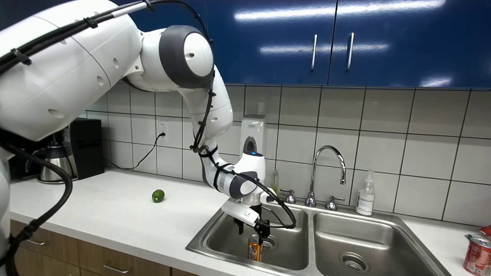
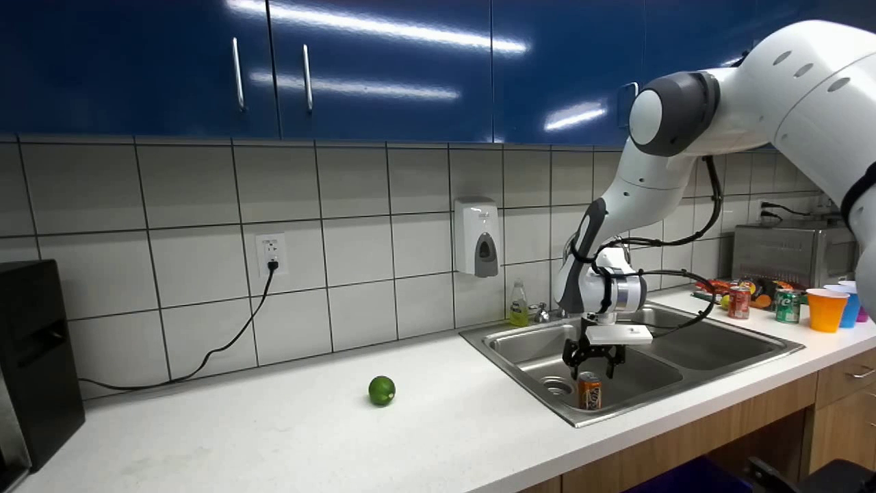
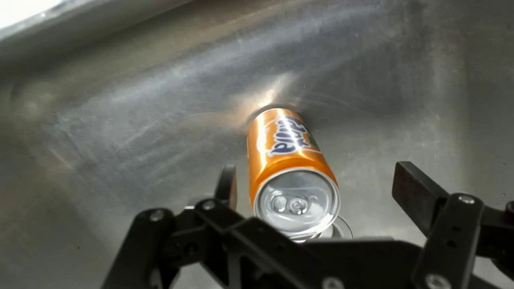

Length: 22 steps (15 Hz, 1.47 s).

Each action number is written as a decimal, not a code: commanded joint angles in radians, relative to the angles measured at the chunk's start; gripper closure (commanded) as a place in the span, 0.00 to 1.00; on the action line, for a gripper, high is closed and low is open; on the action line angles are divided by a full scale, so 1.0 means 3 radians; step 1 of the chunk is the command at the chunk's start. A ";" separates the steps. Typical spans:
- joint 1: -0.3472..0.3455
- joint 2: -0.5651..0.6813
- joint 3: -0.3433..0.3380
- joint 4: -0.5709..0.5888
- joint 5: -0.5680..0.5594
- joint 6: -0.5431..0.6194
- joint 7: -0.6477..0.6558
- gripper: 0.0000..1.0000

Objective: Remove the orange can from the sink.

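The orange can [image 1: 254, 250] stands upright in a basin of the steel sink [image 1: 311, 245], beside the drain and near the front wall. It shows also in an exterior view [image 2: 589, 393] and in the wrist view [image 3: 287, 138], its silvery top towards the camera. My gripper [image 1: 251, 231] is open and empty, pointing down into that basin [image 2: 523, 348]. Its fingertips [image 3: 316, 182] appear on either side of the can's top in the wrist view, the left one nearer the can and the right one with a wider gap. How far above the can they are is hard to tell.
The chrome faucet [image 1: 328, 149] rises behind the sink, with a soap bottle [image 1: 365, 197] near it. A green lime-like ball [image 2: 381, 390] lies on the counter. A red can [image 2: 739, 302], a green can [image 2: 788, 306] and an orange cup [image 2: 826, 311] stand beyond the sink.
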<state>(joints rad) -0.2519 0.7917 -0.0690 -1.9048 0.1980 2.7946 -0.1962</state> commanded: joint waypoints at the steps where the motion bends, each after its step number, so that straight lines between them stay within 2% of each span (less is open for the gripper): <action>1: -0.0091 0.0135 0.0057 0.0142 -0.0115 0.0064 0.0058 0.00; 17: -0.0108 0.0425 0.0047 0.0428 -0.0140 0.0098 0.0100 0.00; 18: -0.0112 0.0437 0.0054 0.0441 -0.0138 0.0101 0.0096 0.25; 19: -0.0110 0.0446 0.0053 0.0450 -0.0143 0.0111 0.0092 0.26; 22: -0.0105 0.0463 0.0063 0.0474 -0.0146 0.0121 0.0090 0.49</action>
<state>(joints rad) -0.2672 0.9157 -0.0675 -1.7875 0.1882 2.8195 -0.1945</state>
